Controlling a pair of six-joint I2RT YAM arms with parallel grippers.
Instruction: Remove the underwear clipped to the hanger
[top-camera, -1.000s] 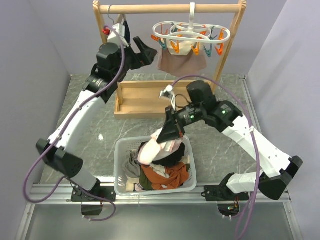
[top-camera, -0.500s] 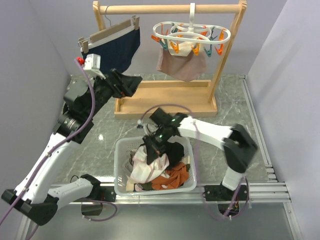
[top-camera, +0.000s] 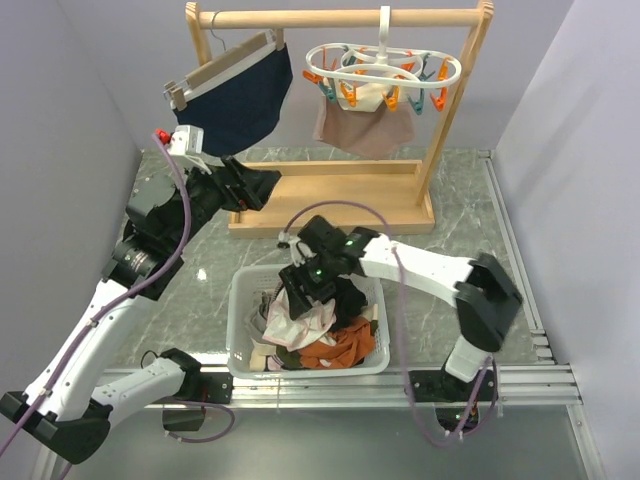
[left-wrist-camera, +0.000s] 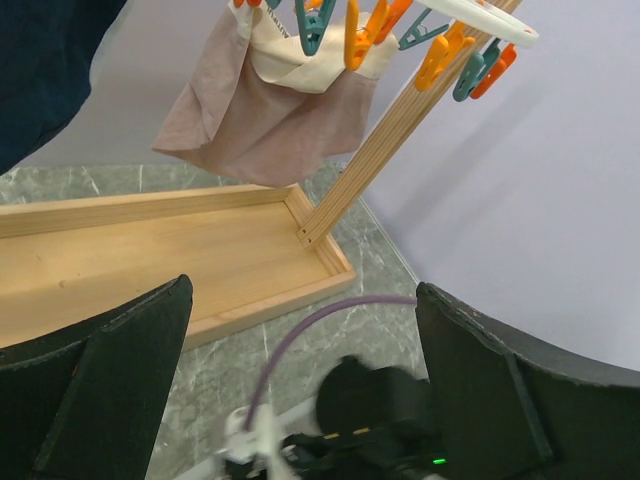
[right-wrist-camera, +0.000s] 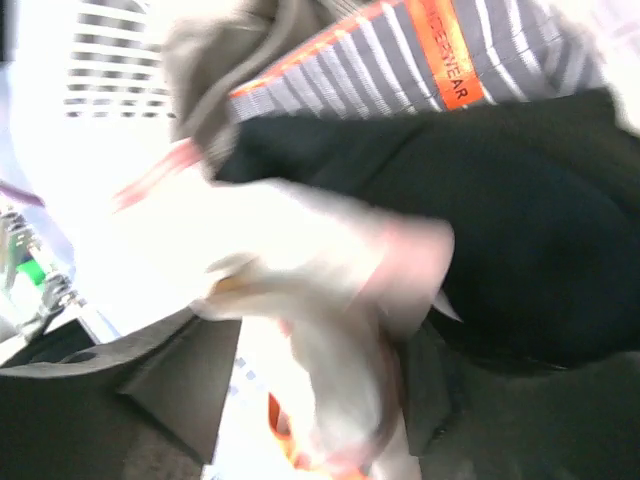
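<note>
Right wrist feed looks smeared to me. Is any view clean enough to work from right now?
Right wrist: motion-blurred and blown out at upper left; the whitish garment is a smear, so the hold of the right gripper is unreadable. Left wrist: sharp on the hanger and the pink-beige garment. Top external: sharp, evenly lit, one small glint on the table.

Bright, even overhead light; right wrist view motion-blurred, overexposed.

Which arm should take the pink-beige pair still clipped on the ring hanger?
Left. Its open fingers face the pink-beige underwear on the hanger; the right arm's fingers are down in the basket with the whitish pair.
</note>
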